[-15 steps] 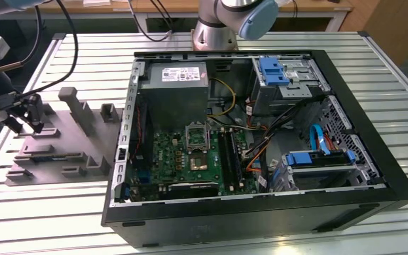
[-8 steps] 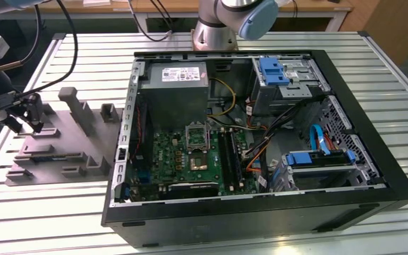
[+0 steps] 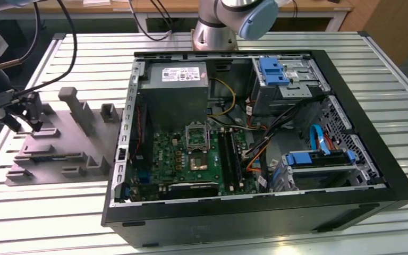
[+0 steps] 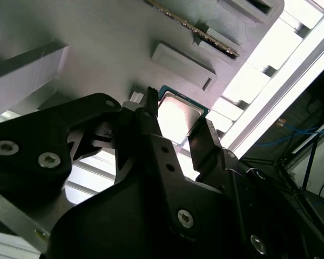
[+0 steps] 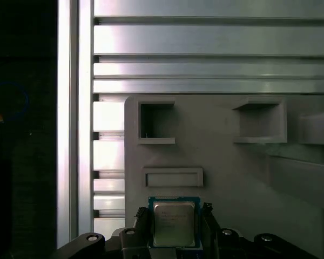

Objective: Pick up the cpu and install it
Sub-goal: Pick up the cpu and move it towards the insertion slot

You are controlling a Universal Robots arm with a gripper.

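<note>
Square cpu (image 5: 174, 222) flat, metal top up

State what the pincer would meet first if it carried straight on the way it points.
Most likely the grey tray, lying right ahead of the pincer; the cpu is already held between the fingers.

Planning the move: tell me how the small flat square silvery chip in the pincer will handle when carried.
The small, flat, silvery-topped square cpu looks thin and rigid, probably light. Its shiny lid may be slippery. Laid flat on the grey plastic tray, it would likely slide, not tip, if nudged.
</note>
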